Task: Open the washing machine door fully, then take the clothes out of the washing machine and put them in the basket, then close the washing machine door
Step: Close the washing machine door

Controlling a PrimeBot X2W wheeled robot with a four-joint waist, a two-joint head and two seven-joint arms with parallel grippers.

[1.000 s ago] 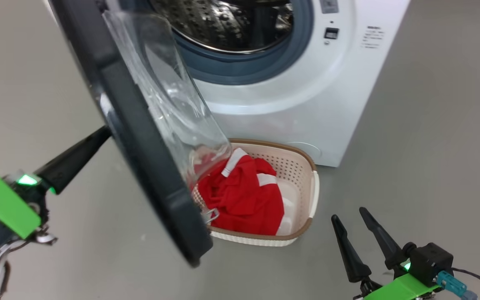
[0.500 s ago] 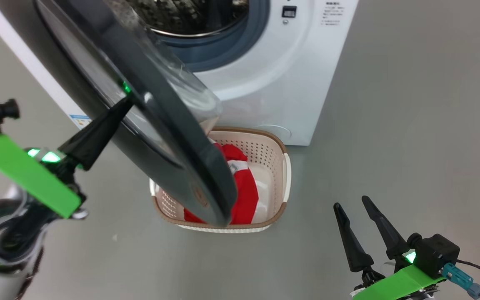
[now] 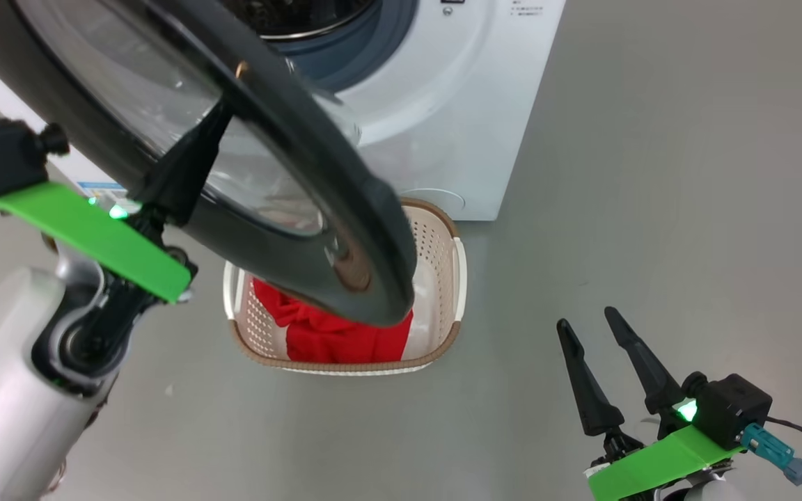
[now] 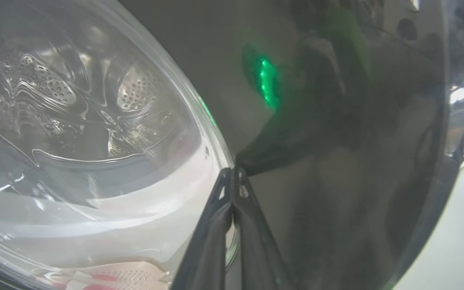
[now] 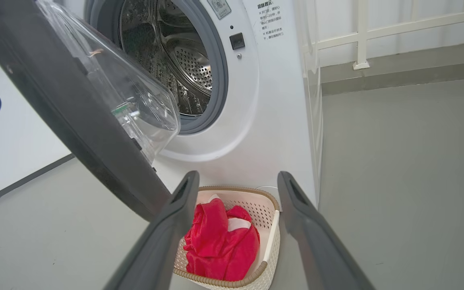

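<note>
Your left gripper (image 4: 232,173), fingers (image 4: 212,237) together, presses the washing machine door (image 3: 363,223) to close it (right gripper (image 3: 585,318) spread, standing clear).

Smooth matte grey floor (image 3: 651,174) fills the right half of the head view, with a few small specks. In the right wrist view, upper right: white wall (image 5: 417,44), white rail (image 5: 361,36) with a post in front, grey ledge (image 5: 397,70) along the base. Left edge: another white wall (image 5: 14,133), with a dark skirting line (image 5: 22,181) at the floor. Even indoor light, soft shadows.
</note>
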